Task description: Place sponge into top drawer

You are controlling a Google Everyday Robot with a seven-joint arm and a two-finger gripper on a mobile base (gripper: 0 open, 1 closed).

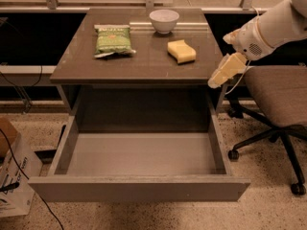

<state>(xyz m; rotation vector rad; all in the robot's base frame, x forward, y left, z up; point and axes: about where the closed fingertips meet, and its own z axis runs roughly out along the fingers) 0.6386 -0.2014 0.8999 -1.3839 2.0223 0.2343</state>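
Observation:
The pale-yellow sponge lies on the brown table top, right of centre, in front of the white bowl. The top drawer is pulled out wide below the table; nothing lies on its light grey floor. My gripper hangs at the end of the white arm by the table's right front corner, right of and below the sponge, apart from it.
A green snack packet lies on the table's left part. An office chair stands right of the table, under my arm. A cardboard box and cables sit on the floor at the left.

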